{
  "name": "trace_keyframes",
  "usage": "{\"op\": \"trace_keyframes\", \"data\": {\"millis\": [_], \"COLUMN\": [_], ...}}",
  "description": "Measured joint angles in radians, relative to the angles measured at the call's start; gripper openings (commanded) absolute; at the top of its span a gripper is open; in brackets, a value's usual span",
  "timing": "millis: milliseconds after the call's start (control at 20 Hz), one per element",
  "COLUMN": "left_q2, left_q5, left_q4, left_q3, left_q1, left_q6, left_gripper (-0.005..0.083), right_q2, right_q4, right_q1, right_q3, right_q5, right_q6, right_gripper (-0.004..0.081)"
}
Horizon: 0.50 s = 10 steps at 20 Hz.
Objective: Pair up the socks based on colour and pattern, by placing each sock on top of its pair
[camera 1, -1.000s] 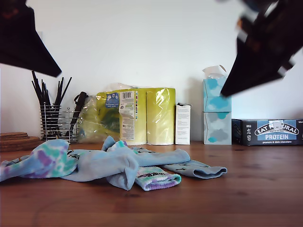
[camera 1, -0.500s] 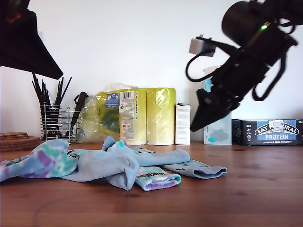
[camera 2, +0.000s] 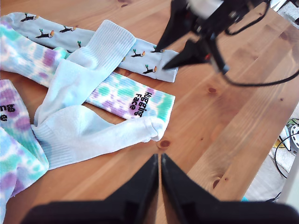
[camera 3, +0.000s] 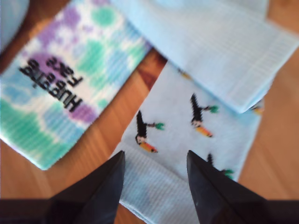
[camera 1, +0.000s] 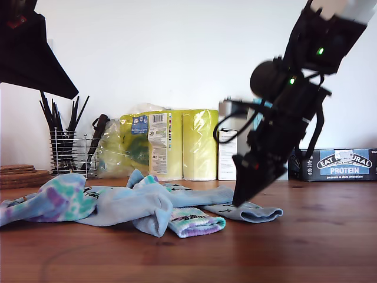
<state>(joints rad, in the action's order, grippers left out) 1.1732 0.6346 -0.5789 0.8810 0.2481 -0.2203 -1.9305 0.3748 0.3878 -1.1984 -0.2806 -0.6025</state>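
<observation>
Bird-print sock between my second tool's spread tips, my first tool pressed together

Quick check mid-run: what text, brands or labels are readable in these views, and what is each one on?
"Hugging Face": cuff of the tie-dye sock, also readable in the second wrist view.
"EAT NATURAL PROTEIN": dark box at the exterior view's right; the small line under it reads "peanuts & dark chocolate".
Barcode and label print on the yellow pack: too small to read.
Lettering on the other tie-dye sock: cut off, unreadable.
</observation>
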Motion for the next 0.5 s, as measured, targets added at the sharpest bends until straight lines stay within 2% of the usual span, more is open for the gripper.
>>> {"op": "trace_keyframes", "data": {"millis": [50, 200, 350, 500], "left_q2": [0.0, 0.0, 0.0, 0.0], "left_q5": [0.0, 0.0, 0.0, 0.0], "left_q4": [0.0, -0.003, -0.004, -0.004], "left_q3": [0.0, 0.0, 0.0, 0.0], "left_q1": [0.0, 0.0, 0.0, 0.0], "left_q6": [0.0, 0.0, 0.0, 0.0], "left_gripper": [-0.0024, -0.0024, -0.0024, -0.0024], "right_q2": [-0.017, -0.024, -0.024, -0.024], "right_q4": [0.003, 0.006, 0.009, 0.068], "right_q1": [0.0, 0.0, 0.0, 0.0], "right_q3": [0.0, -0.006, -0.006, -0.02], "right_q5": [0.0, 0.002, 0.001, 0.0], "right_q6": [0.0, 0.002, 0.001, 0.002], "right_gripper": [0.0303, -0.0003, -0.001, -0.0011]}}
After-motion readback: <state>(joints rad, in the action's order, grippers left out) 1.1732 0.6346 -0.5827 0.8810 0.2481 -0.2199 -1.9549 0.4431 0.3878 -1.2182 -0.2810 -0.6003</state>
